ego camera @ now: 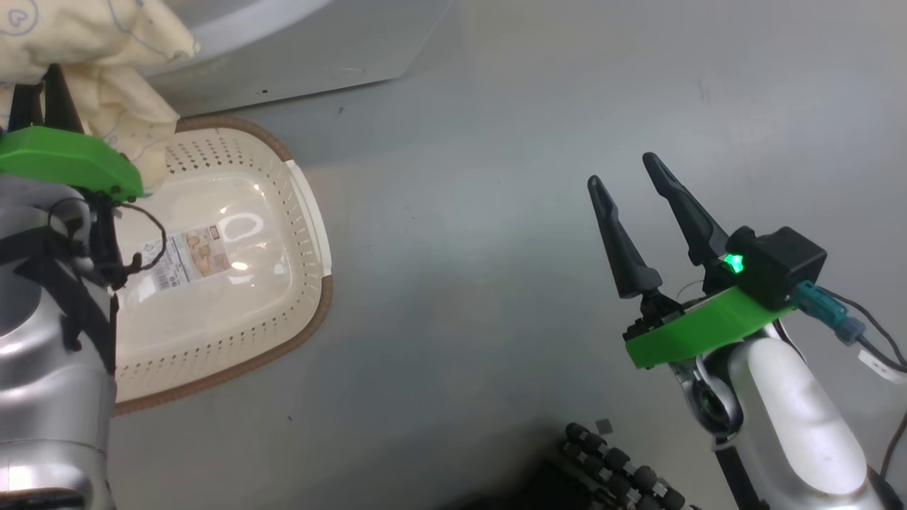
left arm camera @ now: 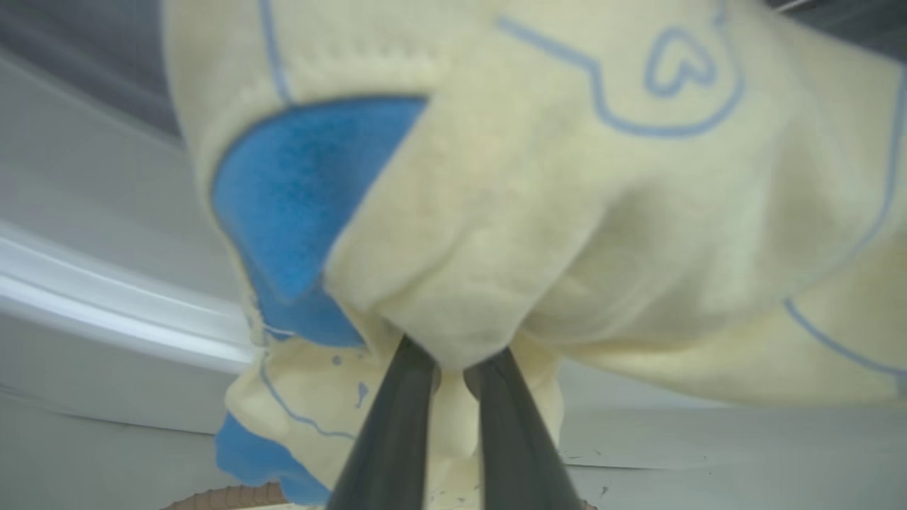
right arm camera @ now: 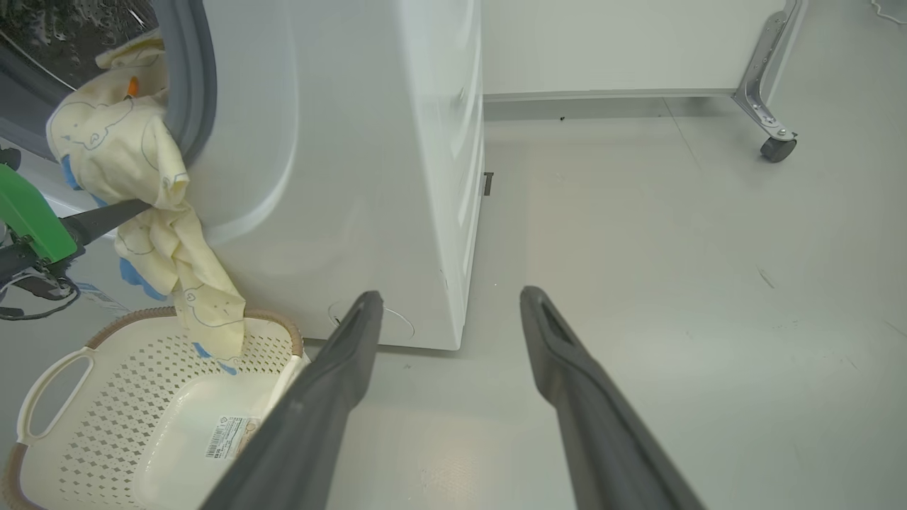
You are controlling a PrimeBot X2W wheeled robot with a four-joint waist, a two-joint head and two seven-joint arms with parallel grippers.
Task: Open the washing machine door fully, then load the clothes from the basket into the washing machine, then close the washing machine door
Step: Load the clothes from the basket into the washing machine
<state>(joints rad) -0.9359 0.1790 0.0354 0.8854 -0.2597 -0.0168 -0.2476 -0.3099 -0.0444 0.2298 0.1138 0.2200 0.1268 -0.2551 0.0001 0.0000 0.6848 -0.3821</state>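
Up close, at the bottom centre of the left wrist view, the left pincer (left arm camera: 453, 361) has its two dark fingers drawn narrow on a bunched fold of the soft, pale yellow, blue-patched clothes (left arm camera: 567, 212). The fabric swells above the tips and hides most of what lies beyond.

A little further out, at the left of the head view, the small cream perforated brown-rimmed plastic basket (ego camera: 322, 312) sits on the grey floor (ego camera: 496, 283). Its bottom is bare apart from a label sticker (ego camera: 195, 255). At the lower right of that view the right pincer (ego camera: 623, 170) hangs wide and holds nothing, well apart from the basket.

Further off, in the upper left of the right wrist view, the big white front-loading washing machine (right arm camera: 368, 142) stands behind the basket. The clothes drape from its opening over the grey rubber ring (right arm camera: 198, 92), and a long tail hangs into the basket's far side. A caster (right arm camera: 776, 149) shows far off at the upper right.

The step in hand looks like feeding the load into the drum. To do it well, keep the clamp firm, lift the held fold above the ring and push it deep inside, so the tail follows over the lip. Anything left trailing there would likely foul the door when it closes.
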